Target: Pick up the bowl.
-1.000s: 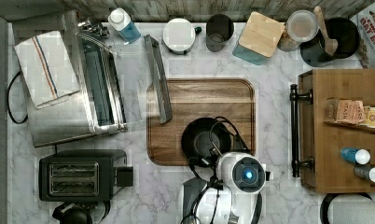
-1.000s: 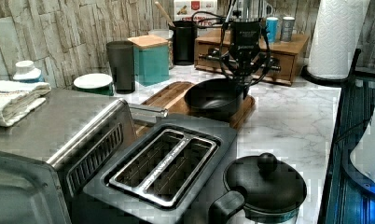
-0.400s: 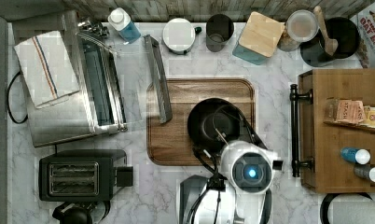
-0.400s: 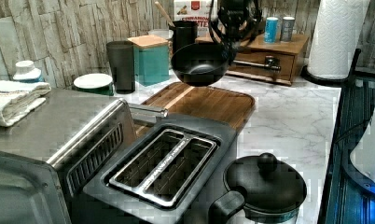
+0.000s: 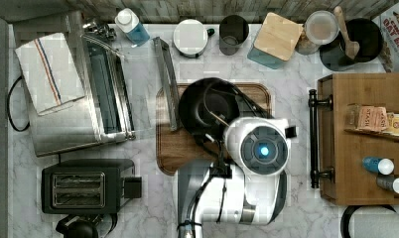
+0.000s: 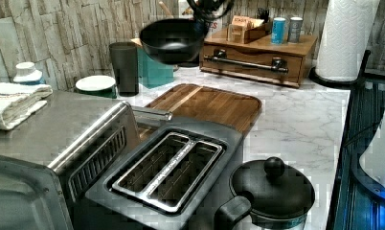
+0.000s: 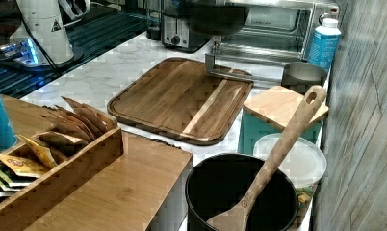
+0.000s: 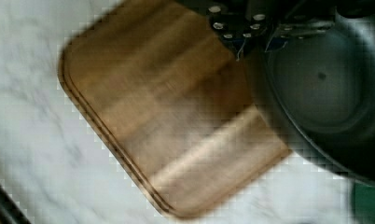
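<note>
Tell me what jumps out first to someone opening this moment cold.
The black bowl hangs in mid-air, well clear of the wooden cutting board below it in the left view. In the top view, the white arm covers the board's lower right, with the bowl at the board's upper edge.

Readable print
"STASH" stands on the tea packets [image 5: 368, 118] in the wooden organiser [image 5: 366, 89]; "BITES" on the cereal box [image 5: 395, 29] at the counter's corner
</note>
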You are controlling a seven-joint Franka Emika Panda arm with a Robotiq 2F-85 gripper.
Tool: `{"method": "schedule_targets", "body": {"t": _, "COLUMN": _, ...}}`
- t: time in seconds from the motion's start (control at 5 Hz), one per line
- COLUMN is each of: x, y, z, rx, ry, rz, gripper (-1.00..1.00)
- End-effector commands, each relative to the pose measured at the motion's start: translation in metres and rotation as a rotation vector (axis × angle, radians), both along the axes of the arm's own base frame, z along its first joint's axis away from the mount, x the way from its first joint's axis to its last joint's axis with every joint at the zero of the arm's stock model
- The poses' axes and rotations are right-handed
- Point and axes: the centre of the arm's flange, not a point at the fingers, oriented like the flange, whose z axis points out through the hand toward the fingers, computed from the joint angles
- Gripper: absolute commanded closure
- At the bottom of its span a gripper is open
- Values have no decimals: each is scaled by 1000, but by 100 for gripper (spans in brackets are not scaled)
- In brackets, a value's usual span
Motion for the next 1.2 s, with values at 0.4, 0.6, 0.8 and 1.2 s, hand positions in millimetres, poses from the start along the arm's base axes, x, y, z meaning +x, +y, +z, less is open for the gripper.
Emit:
{"method": "schedule_targets", "body": {"t": 0.4, "x": 22, "y": -16, "z": 84, "rx": 35, "ry": -116, "rz": 67, "gripper": 100}}
{"method": "schedule_targets", "body": {"t": 0.6, "x": 22, "y": -16, "z": 84, "rx": 35, "ry": -117, "rz": 67, "gripper": 100}}
{"method": "schedule_targets", "body": {"t": 0.8, "x": 22, "y": -16, "z": 84, "rx": 35, "ry": -117, "rz": 67, "gripper": 100}}
{"method": "schedule_targets", "body": {"t": 1.2, "x": 22, "y": -16, "z": 84, "rx": 35, "ry": -117, "rz": 67, "gripper": 100}}
